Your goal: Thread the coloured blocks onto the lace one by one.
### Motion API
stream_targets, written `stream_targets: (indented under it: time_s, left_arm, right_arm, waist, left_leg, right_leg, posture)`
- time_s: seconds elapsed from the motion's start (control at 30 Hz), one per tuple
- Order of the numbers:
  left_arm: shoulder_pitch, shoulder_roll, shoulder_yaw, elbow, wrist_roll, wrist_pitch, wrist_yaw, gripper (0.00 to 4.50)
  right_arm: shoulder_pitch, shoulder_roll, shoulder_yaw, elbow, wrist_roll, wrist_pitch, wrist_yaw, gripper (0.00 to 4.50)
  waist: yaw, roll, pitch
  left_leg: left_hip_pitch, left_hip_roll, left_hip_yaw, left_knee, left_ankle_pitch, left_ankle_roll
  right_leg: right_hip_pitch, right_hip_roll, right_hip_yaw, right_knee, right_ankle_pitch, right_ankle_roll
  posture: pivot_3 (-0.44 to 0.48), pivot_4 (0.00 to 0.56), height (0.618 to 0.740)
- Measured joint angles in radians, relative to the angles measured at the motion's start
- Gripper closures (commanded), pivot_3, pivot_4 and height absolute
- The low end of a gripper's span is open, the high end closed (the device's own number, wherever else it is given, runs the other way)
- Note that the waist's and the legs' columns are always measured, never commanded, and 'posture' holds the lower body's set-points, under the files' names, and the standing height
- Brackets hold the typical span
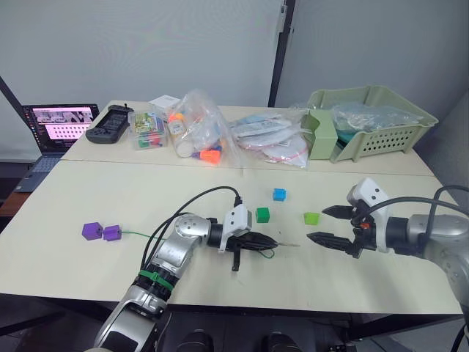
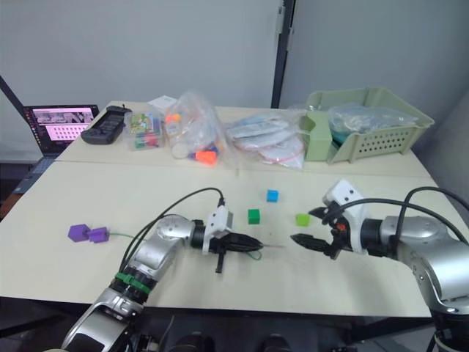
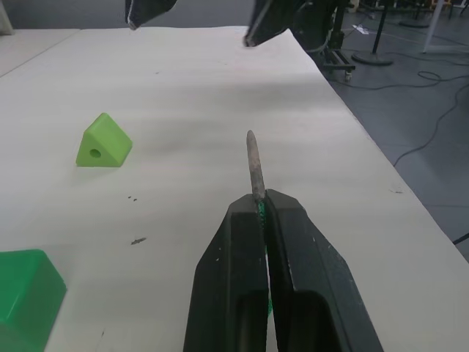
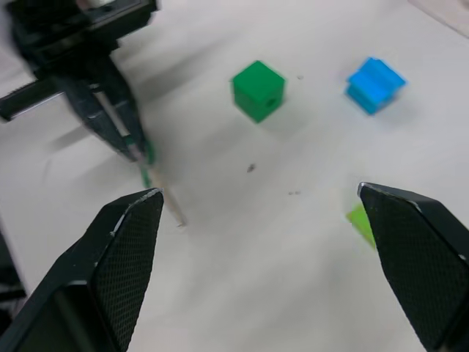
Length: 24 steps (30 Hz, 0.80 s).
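1. The left gripper (image 1: pixel 265 241), just below the centre of the left eye view, has its fingers pressed together on the lace (image 3: pixel 253 163), pinching it right behind the stiff greyish tip, which sticks out straight toward the right gripper.
2. The right gripper (image 1: pixel 325 224), in the right middle of that view, has its fingers spread wide with nothing between them, a short way beyond the tip.
3. The green cord runs back across the table (image 1: pixel 88 191) to 2 purple blocks (image 1: pixel 101 232) at the far left, which appear to be already on it.
4. 3 blocks lie loose near the centre: the dark green block (image 1: pixel 262 214), the blue block (image 1: pixel 279 194) above it, and the lime green block (image 1: pixel 311 218) just beside the right gripper.
5. The blocks look like light, hard, smooth plastic, so they are likely to skid or pop out of a skewed pinch. Grip 2 flat opposite faces and leave the hole faces bare. The lime block's hole (image 3: pixel 95 154) shows on its side.
6. The cord is probably limp; only the tip seems stiff enough to push, so the present hold close behind it suits aiming.
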Motion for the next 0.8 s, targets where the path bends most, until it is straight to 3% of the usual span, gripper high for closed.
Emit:
stream_targets:
  time_s: [0.13,0.3,0.73,0.8]
  left_arm:
    - [0.011,0.022,0.013,0.0,0.0,0.0,0.005,4.5]
    - [0.027,0.032,0.015,-0.004,0.001,0.0,0.011,4.5]
    - [0.042,0.037,0.013,-0.036,0.002,0.007,0.012,4.5]
    - [0.043,0.043,0.011,-0.038,0.004,0.008,0.011,4.5]
  right_arm:
    - [0.0,0.209,0.018,0.085,-0.081,-0.091,-0.2,0.03]
    - [0.026,0.358,0.035,0.16,-0.152,-0.199,-0.356,0.03]
    - [-0.019,0.542,0.048,0.37,-0.24,-0.351,-0.546,0.03]
    - [-0.027,0.557,0.05,0.406,-0.244,-0.368,-0.56,0.54]
  waist:
    - [-0.007,0.0,-0.001]
    - [-0.006,0.001,-0.001]
    - [-0.021,0.001,-0.001]
    - [-0.022,0.001,-0.001]
  left_leg:
    - [0.001,0.0,0.0,-0.001,0.0,0.0]
    - [0.0,-0.001,0.0,-0.001,0.0,0.0]
    - [0.001,0.0,0.001,-0.001,0.0,0.0]
    - [0.001,0.0,0.001,-0.001,0.0,0.0]
  right_leg:
    - [0.0,0.001,0.0,0.001,0.0,0.0]
    - [0.0,0.0,0.001,0.001,0.0,0.0]
    - [0.0,0.001,0.001,0.001,0.0,0.0]
    - [0.0,0.001,0.001,0.001,0.0,0.0]
  posture:
    - [0.0,0.15,0.734]
    - [0.0,0.15,0.734]
    - [0.0,0.15,0.734]
    - [0.0,0.15,0.734]
